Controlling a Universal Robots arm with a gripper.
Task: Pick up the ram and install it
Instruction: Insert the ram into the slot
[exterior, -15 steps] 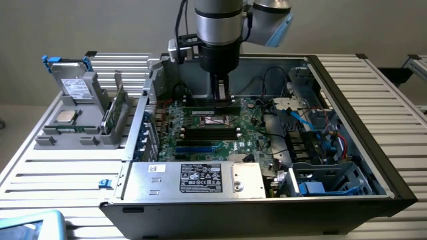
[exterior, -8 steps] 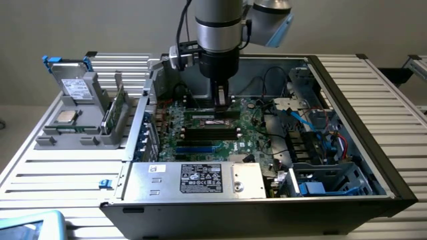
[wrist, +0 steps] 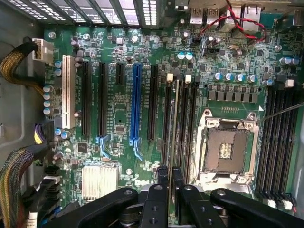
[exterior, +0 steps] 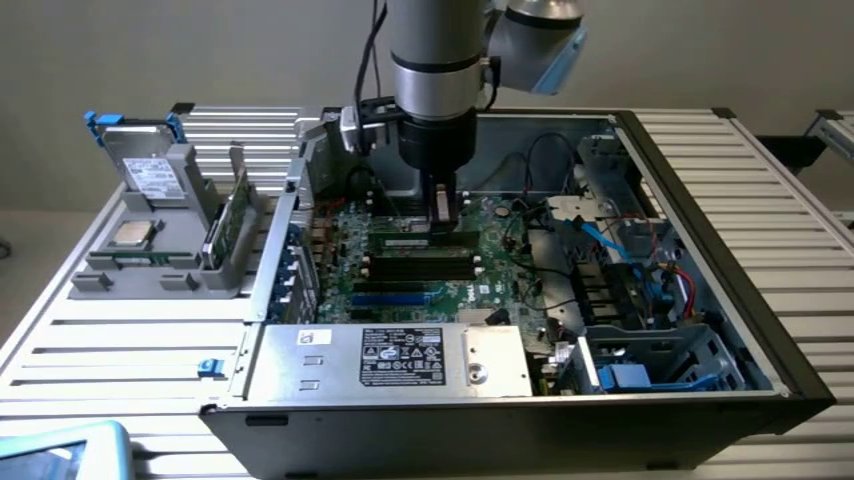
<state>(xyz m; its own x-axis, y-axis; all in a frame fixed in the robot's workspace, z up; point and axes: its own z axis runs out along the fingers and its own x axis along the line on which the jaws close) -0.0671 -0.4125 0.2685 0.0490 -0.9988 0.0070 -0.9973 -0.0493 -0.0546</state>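
The ram (wrist: 175,124) shows edge-on as a thin pale strip running along one of the black memory slots (wrist: 183,124) beside the empty processor socket (wrist: 225,149). My gripper (wrist: 170,172) is shut on the near end of the ram, its two black fingers (wrist: 163,176) pressed close on either side. In the exterior view the gripper (exterior: 445,222) reaches straight down into the open computer case. Its tips sit at the green stick (exterior: 400,238), which lies level along the slots on the motherboard (exterior: 400,290). Whether the stick is fully seated in the slot cannot be told.
A grey holder (exterior: 100,282) at the exterior view's left carries a hard drive (exterior: 154,175), a square silver chip (exterior: 131,235) and another green stick (exterior: 227,225). Inside the case are the power supply box (exterior: 387,360), a drive cage (exterior: 641,365) and loose cables (exterior: 594,235). More memory slots (wrist: 280,142) lie beyond the socket.
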